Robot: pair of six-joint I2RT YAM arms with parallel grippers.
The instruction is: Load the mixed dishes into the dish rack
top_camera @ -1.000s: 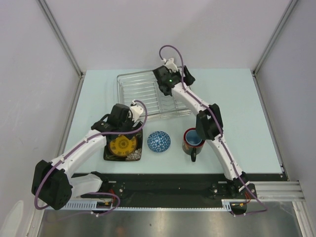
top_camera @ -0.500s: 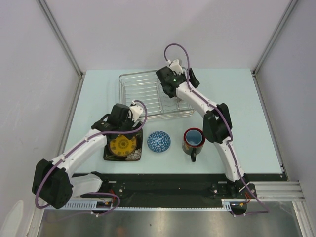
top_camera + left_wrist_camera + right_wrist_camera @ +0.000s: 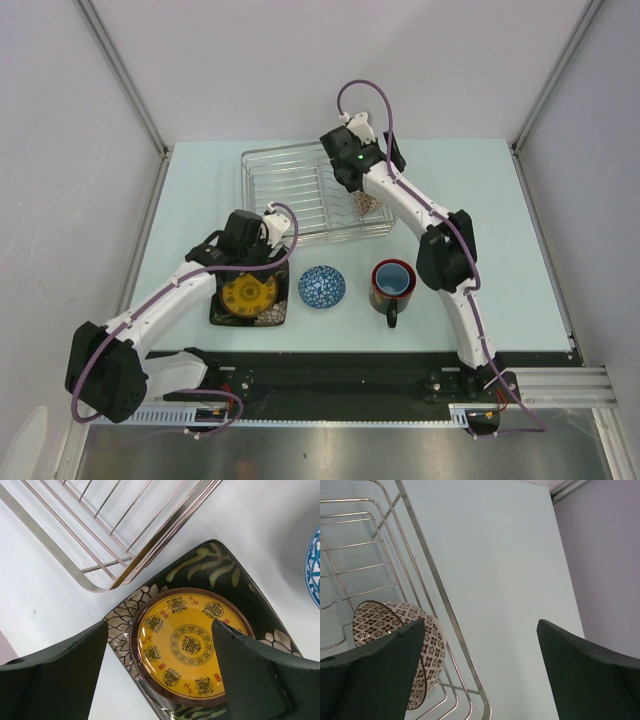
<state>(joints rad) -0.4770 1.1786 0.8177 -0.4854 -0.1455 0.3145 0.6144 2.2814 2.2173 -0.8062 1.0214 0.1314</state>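
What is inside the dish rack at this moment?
One brown-patterned bowl, tilted, at the dish rack's right end. The right arm hides part of it from above.

The left arm (image 3: 165, 298) and the right arm (image 3: 400, 205) were built of slim white links joined by bulky black housings. A purple cable (image 3: 387, 120) was run along each. A green light (image 3: 347, 157) was lit on the right wrist. Broad, dark, matte fingers (image 3: 55, 675) were fitted.

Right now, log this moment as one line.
dish rack: brown-speckled bowl inside | table: yellow plate on black plate, blue bowl, mug | left gripper: open over yellow plate | right gripper: open, empty, over rack's right edge
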